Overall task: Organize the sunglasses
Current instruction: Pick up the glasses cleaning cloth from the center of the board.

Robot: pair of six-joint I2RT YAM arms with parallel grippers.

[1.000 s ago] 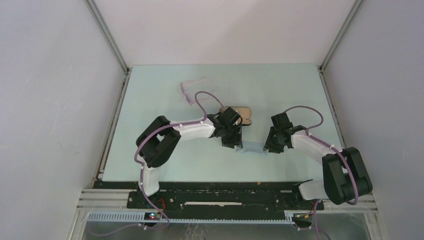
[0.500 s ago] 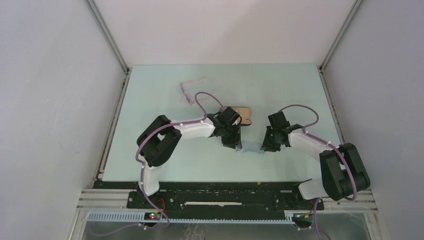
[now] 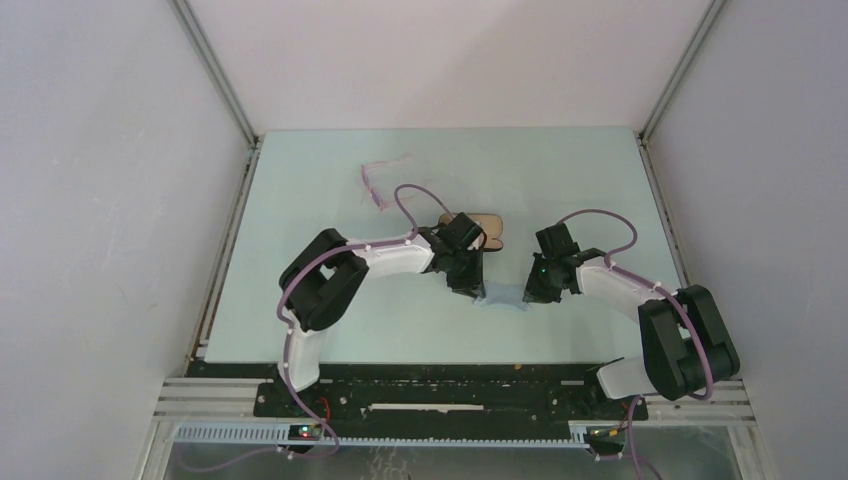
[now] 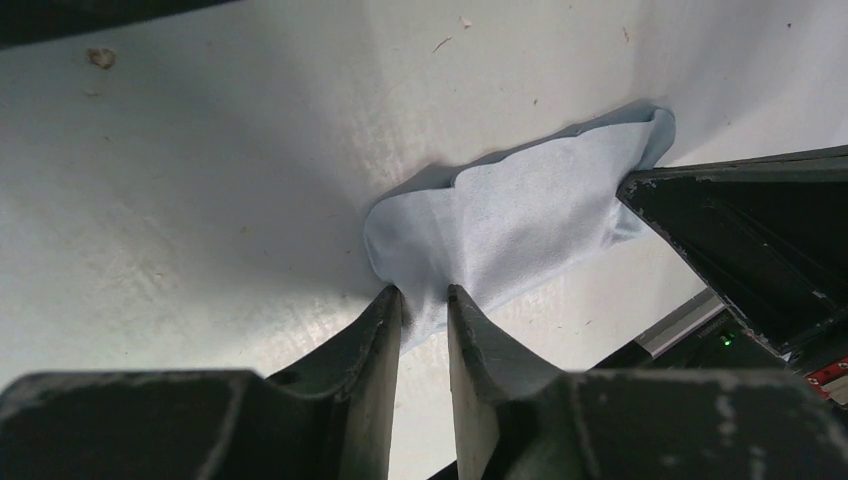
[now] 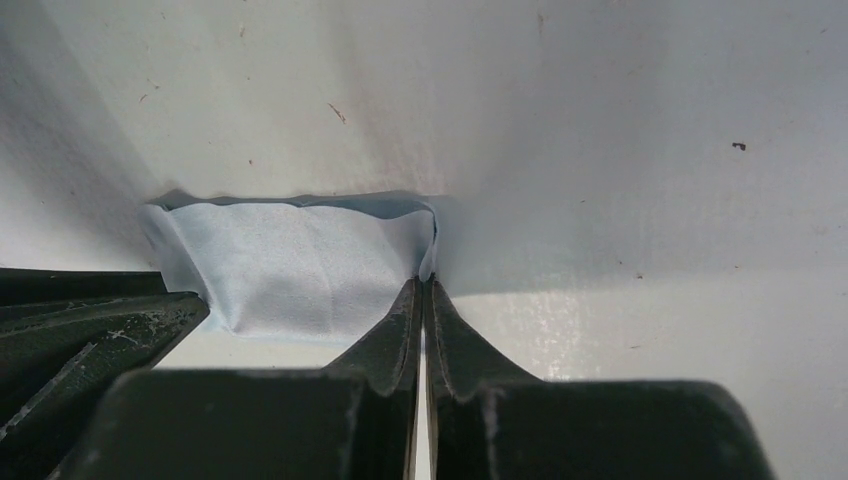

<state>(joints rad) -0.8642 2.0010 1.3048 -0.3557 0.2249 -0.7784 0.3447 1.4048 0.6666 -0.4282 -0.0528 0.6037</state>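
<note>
At mid-table, right gripper (image 5: 424, 282) is pinching the blue-grey cloth (image 3: 503, 297) at its right end, jaws pressed together. Left gripper (image 4: 423, 296) is straddling the cloth's left end, jaws narrowly spread. Sunglasses (image 3: 385, 181) are lying far-left, well apart from both grippers. Tan case (image 3: 482, 228) is sitting just beyond left gripper.

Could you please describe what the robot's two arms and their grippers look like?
Both the left arm and the right arm have white links between bulky black joint housings. A thin purple cable loops along each. The left gripper and right gripper each have two matte black, tapered fingers, scuffed pale along the edges.
</note>
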